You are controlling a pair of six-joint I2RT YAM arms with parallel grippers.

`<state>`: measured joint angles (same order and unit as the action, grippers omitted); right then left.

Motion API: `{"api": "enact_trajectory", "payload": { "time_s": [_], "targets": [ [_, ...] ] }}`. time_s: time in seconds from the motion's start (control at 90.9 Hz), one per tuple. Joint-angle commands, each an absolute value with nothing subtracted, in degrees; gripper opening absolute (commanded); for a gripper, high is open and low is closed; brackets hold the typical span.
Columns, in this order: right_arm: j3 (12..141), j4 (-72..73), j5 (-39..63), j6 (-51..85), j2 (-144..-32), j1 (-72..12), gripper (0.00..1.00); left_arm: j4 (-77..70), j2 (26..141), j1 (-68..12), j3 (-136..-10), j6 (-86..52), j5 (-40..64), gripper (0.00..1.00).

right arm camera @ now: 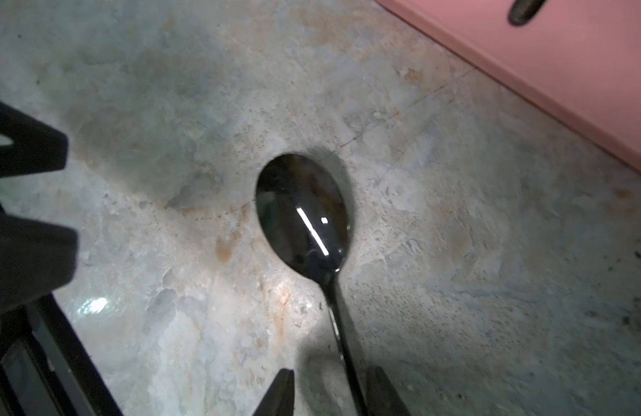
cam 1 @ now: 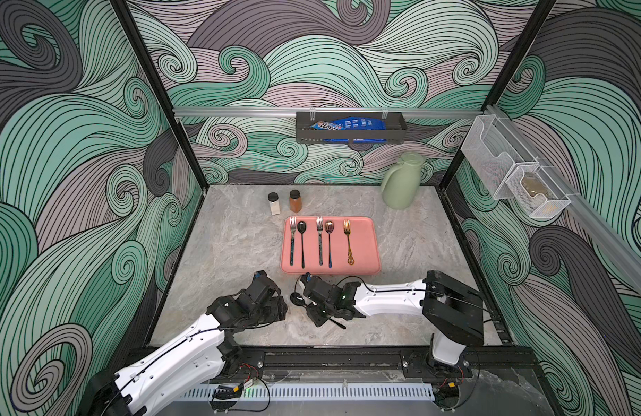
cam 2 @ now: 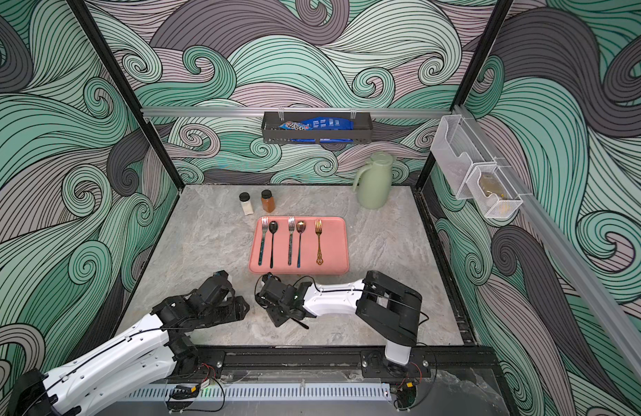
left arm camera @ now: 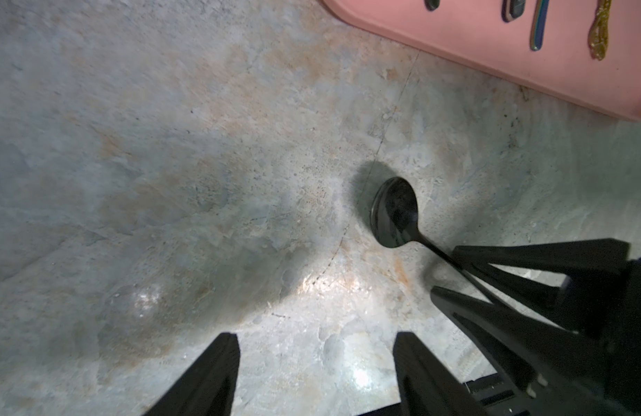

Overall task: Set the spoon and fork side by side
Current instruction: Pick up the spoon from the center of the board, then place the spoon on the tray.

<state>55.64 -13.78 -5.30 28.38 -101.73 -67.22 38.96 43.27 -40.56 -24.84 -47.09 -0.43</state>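
Observation:
A black spoon (right arm camera: pixel 303 212) lies on the marble table just in front of the pink tray (cam 1: pixel 366 245), its bowl (cam 1: pixel 296 299) pointing left. My right gripper (right arm camera: pixel 331 374) straddles its handle; the handle rests against one finger, with a gap to the other. It is open. My left gripper (left arm camera: pixel 317 336) hovers open and empty over bare table, to the left of the spoon (left arm camera: pixel 396 212). On the tray lie a fork (cam 1: pixel 292 239) beside a black spoon (cam 1: pixel 302 241), and a fork (cam 1: pixel 319 239) beside a rose spoon (cam 1: pixel 329 241). A gold fork (cam 1: pixel 348 241) lies alone.
Two spice jars (cam 1: pixel 274 203) (cam 1: pixel 295 201) stand behind the tray, and a green jug (cam 1: pixel 401 182) at the back right. A black basket (cam 1: pixel 351 131) with a blue packet hangs on the back wall. White mesh holders (cam 1: pixel 510 176) hang on the right wall.

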Motion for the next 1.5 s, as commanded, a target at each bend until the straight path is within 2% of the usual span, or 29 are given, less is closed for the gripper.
{"api": "enact_trajectory", "payload": {
  "time_s": [0.0, 0.451, 0.759, 0.925, 1.156, 1.332, 1.486],
  "targets": [
    [56.86, -16.65, -7.49, 27.78, -102.32, -67.32, 0.27, 38.63, 42.63, -40.34, -25.93, -45.9, 0.37, 0.72],
    [59.08, -17.71, -9.34, 25.91, -103.03, -67.08, 0.04, 39.47, 41.2, -40.32, -26.58, -45.97, 2.15, 0.7],
    [59.94, -20.47, -9.21, 24.08, -94.39, -63.18, 0.02, 40.17, 38.43, -40.27, -26.42, -46.14, 1.02, 0.7],
    [59.79, -22.69, -9.36, 22.36, -89.2, -55.58, 0.02, 39.33, 39.06, -40.29, -26.19, -46.14, 0.63, 0.7],
    [61.08, -23.77, -9.63, 20.94, -86.51, -38.36, 0.03, 37.48, 42.49, -40.32, -25.97, -46.08, 0.5, 0.7],
    [64.82, -23.51, -11.52, 20.91, -90.44, -29.71, 0.04, 35.14, 45.16, -40.32, -25.86, -45.92, 0.61, 0.71],
    [69.14, -23.47, -11.23, 22.45, -98.54, -24.48, 0.04, 33.34, 48.06, -40.33, -26.22, -45.75, 0.62, 0.71]
  ]
}}
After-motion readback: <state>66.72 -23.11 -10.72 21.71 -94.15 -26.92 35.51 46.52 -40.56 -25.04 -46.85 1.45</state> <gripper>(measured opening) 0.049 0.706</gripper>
